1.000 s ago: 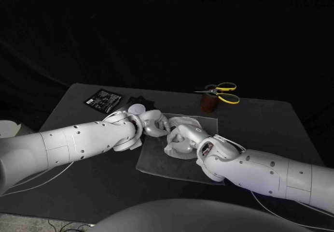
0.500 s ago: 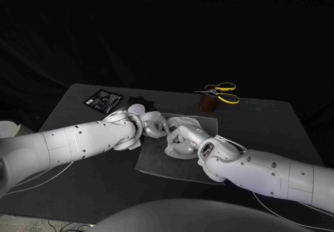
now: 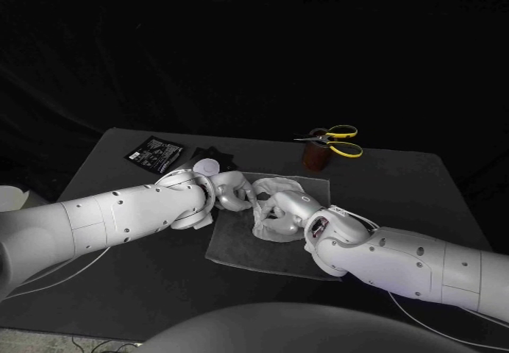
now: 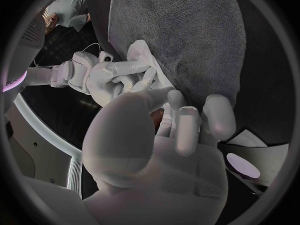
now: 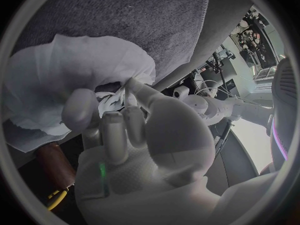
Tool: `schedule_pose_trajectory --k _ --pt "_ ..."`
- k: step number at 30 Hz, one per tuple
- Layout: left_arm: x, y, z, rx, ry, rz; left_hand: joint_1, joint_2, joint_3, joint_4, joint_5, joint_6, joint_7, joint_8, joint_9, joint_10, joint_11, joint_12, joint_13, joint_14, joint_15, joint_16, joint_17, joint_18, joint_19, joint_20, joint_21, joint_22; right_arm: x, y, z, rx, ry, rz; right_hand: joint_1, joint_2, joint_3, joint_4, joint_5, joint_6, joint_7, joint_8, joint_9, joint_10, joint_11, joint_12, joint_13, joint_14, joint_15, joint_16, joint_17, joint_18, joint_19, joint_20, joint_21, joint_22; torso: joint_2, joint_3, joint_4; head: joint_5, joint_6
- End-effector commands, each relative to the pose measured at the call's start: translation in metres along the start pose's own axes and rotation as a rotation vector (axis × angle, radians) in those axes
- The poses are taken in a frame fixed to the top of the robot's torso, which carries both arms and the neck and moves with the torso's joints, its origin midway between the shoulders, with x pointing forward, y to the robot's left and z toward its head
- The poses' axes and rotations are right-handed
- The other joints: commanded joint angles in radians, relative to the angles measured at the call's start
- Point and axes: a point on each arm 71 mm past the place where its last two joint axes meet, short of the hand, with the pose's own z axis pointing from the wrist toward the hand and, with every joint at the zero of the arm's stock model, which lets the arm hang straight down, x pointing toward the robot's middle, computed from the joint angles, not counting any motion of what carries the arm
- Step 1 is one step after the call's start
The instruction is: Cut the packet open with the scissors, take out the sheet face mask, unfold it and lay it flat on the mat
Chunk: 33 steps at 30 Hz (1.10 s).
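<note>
— Sheet face mask [image 5: 81, 65], where is it?

— Out of the packet and bunched up, white and crumpled, over the far part of the grey mat [image 3: 239, 250], right between my two hands. Part of it rests on the mat. It isn't flat yet.

— Which hand has it?

— My right hand [image 5: 134, 145]. The thumb and the fingers across from it are pinched on a gathered fold, and the loose sheet billows out beyond them.

— And the other one?

— My left hand [image 3: 226, 193] is just beside the right one, with its fingers reaching in close together toward the mask's near edge. I can't tell whether they grip that edge or only meet it.

— Where's everything else?

— The black packet [image 3: 157, 151] lies flat near the far left corner of the worktop [image 3: 413, 184], well apart from the mat. The yellow-handled scissors [image 3: 340, 141] rest on top of a brown holder [image 3: 317, 157] beyond the mat, toward my right.
</note>
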Motion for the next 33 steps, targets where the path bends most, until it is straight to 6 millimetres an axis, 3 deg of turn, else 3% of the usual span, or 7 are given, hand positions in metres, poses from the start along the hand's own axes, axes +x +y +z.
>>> schedule_pose_trajectory --k 1,21,24,27,33 --pt "0.003 -0.001 0.001 -0.016 0.029 -0.003 -0.005 -0.005 -0.006 0.0 0.004 -0.002 0.0 -0.006 -0.001 0.001 0.003 0.003 0.001 0.036 0.005 0.005 0.063 0.006 -0.001 0.006 -0.002 -0.002 0.001 -0.002 -0.001 0.012 0.022 -0.024 0.005 -0.007 0.0 -0.006 0.0 0.002 -0.004 0.004 0.001 0.002 -0.005 0.0 0.108 0.083 -0.004 0.004 0.164 0.009 0.006 -0.003 -0.001 0.128 0.001 -0.0004 0.0008 -0.001 0.0" --pt "0.002 0.001 0.0 -0.023 0.018 -0.012 -0.001 -0.002 -0.007 0.0 0.004 -0.003 0.0 -0.009 -0.003 0.008 0.003 0.01 0.014 0.035 0.005 0.004 0.061 0.006 -0.002 0.006 -0.003 -0.003 -0.011 -0.011 -0.012 0.027 -0.03 -0.022 -0.003 -0.011 -0.003 -0.001 0.001 0.004 -0.004 0.005 0.002 0.004 -0.005 0.002 0.11 0.084 -0.004 0.007 0.17 0.007 0.009 -0.003 0.01 0.131 0.001 -0.0012 0.0005 -0.004 0.0" --pt "0.002 0.0 -0.001 -0.02 0.018 -0.016 0.0 -0.002 -0.007 0.0 0.004 -0.002 0.0 -0.01 -0.004 0.012 0.003 0.014 0.022 0.035 0.005 0.004 0.06 0.006 -0.002 0.006 -0.003 -0.003 -0.012 -0.008 -0.014 0.023 -0.037 0.001 -0.023 -0.019 -0.012 0.014 0.001 0.002 -0.004 0.004 0.001 0.006 -0.005 0.004 0.112 0.085 -0.004 0.008 0.173 0.006 0.011 -0.003 0.015 0.132 0.001 -0.0009 0.0012 -0.006 0.0" --pt "0.002 0.0 -0.001 -0.017 0.019 -0.019 0.0 -0.002 -0.007 0.0 0.004 -0.002 0.0 -0.01 -0.004 0.012 0.003 0.014 0.022 0.035 0.005 0.004 0.06 0.006 -0.002 0.006 -0.003 -0.003 -0.012 -0.003 -0.013 0.015 -0.037 0.02 -0.067 -0.041 -0.036 0.047 0.01 -0.008 -0.001 -0.004 -0.004 0.008 -0.003 0.005 0.113 0.085 -0.002 0.01 0.176 0.005 0.014 -0.002 0.02 0.133 0.001 -0.0009 0.0012 -0.007 0.0" --pt "0.003 -0.001 -0.001 -0.014 0.022 -0.024 0.002 -0.001 -0.008 -0.001 0.004 -0.001 0.0 -0.01 -0.004 0.014 0.003 0.017 0.026 0.035 0.005 0.004 0.06 0.006 -0.002 0.006 -0.004 -0.003 -0.008 0.006 -0.009 0.008 -0.028 0.032 -0.069 -0.047 -0.037 0.052 0.023 -0.011 -0.001 -0.007 -0.005 0.008 -0.003 0.004 0.113 0.085 -0.002 0.01 0.175 0.005 0.015 -0.002 0.02 0.133 0.001 -0.0012 0.0018 -0.01 0.0"
